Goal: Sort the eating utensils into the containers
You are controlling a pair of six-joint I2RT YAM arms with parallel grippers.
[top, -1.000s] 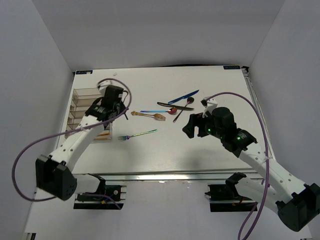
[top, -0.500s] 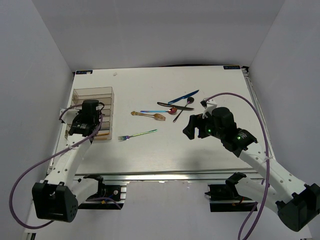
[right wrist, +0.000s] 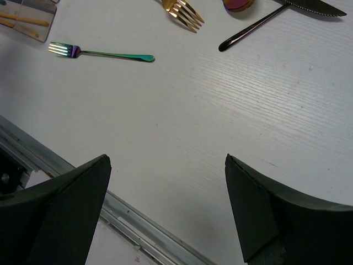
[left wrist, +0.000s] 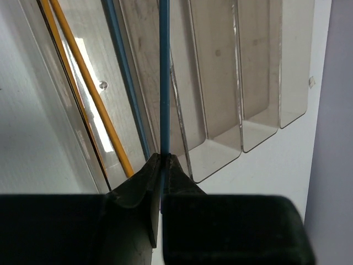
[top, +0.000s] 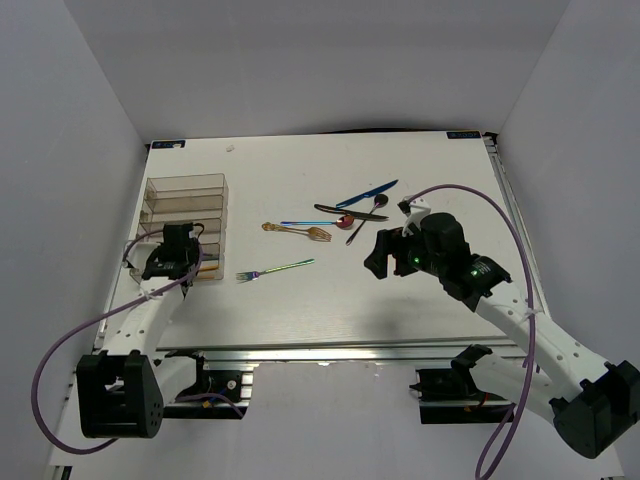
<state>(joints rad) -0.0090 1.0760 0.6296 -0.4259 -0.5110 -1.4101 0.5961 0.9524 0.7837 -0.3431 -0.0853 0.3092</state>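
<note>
My left gripper (left wrist: 164,160) is shut on a thin blue-grey stick (left wrist: 164,72) that points out over the clear brownish organiser (left wrist: 259,105). A second blue-grey stick (left wrist: 126,77) and orange sticks (left wrist: 88,88) lie in its near compartments. In the top view the left gripper (top: 172,256) is at the organiser's (top: 185,181) near end. My right gripper (right wrist: 168,165) is open and empty above bare table (top: 385,255). An iridescent fork (top: 275,269) lies left of it and also shows in the right wrist view (right wrist: 99,53). A gold fork (top: 298,231) lies further back.
A blue knife (top: 367,192), a dark knife (top: 350,212), a dark spoon (top: 372,208) and a reddish spoon (top: 345,222) lie in a loose pile at the back centre. The table's metal front rail (right wrist: 138,221) runs well in front of the right gripper.
My left arm has swung from the organiser's right side back toward the near left, to its near end. The right arm has barely moved.
</note>
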